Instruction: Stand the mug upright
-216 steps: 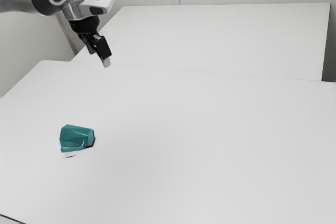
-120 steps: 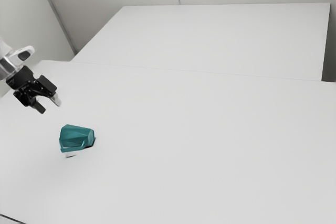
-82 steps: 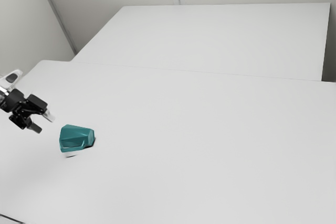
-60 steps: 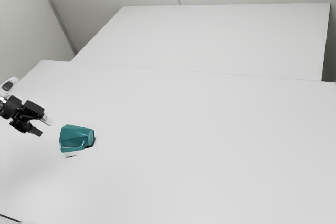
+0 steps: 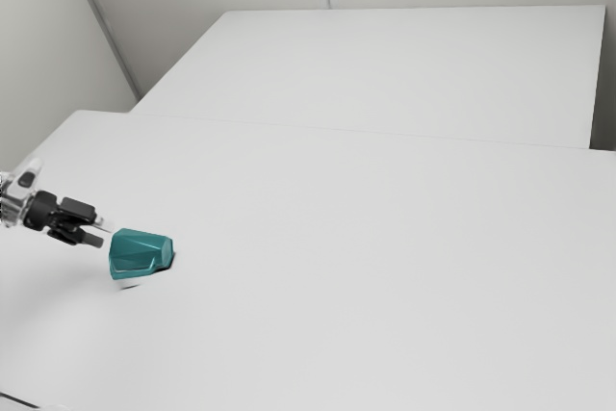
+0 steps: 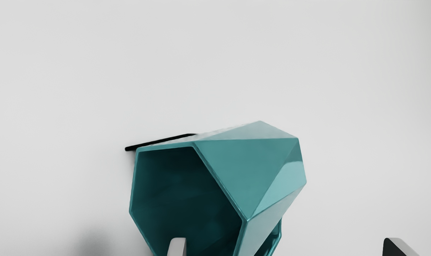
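Item: mug, one, teal, faceted. It is lying on its side on the white table, its mouth facing the exterior view's left, its base pointing the opposite way.

Fitting: what is looking like a handle is jutting from the mug's side.

Attending tool: gripper, one, black, hanging just beside the mug's mouth. Its fingers are standing wide apart with nothing clasped between them; in the wrist view one is overlapping the mug's mouth, the other is showing out past its side. Whether the near finger is reaching inside is staying unclear.

Handling, by judgement: the walls are looking thin, stiff and glossy, so probably slippery and, if ceramic, prone to chipping; the weight is remaining unknown. Flat facets are likely offering the pads some purchase, though sloping ones could be letting the mug twist.

Recommended hold: the wall at the rim, one finger within and one without, squeezing gently. Lifting there should be leaving the base free to swing down beneath the mug; a loose pinch would be risking a roll.
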Controlling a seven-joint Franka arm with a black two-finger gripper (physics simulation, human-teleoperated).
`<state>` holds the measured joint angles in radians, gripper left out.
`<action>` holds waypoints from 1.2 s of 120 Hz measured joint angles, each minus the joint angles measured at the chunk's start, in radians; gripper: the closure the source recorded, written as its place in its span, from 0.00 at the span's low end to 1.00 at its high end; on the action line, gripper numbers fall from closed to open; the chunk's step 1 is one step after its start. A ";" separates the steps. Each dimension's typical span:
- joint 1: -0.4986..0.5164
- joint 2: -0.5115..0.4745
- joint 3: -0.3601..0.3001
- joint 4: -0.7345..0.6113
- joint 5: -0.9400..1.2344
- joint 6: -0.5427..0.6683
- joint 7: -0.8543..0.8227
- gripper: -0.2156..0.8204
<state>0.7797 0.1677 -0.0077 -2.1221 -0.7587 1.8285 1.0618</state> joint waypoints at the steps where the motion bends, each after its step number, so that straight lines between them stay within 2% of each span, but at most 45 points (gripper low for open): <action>1: -0.001 0.003 0.000 0.001 -0.002 0.001 0.004 0.21; 56: -0.041 0.086 -0.001 0.003 -0.116 0.047 0.140 0.21; 60: -0.042 0.087 0.000 0.002 -0.119 0.049 0.146 0.25; 74: -0.044 0.087 0.000 -0.001 -0.117 0.056 0.166 0.56; 81: -0.048 0.086 0.000 -0.003 -0.116 0.059 0.174 0.68; 118: -0.098 0.029 -0.002 0.002 -0.108 0.070 0.200 0.90; 144: -0.186 -0.050 -0.002 -0.002 -0.056 0.089 0.193 0.92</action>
<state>0.5934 0.1178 -0.0098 -2.1245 -0.8151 1.9177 1.2548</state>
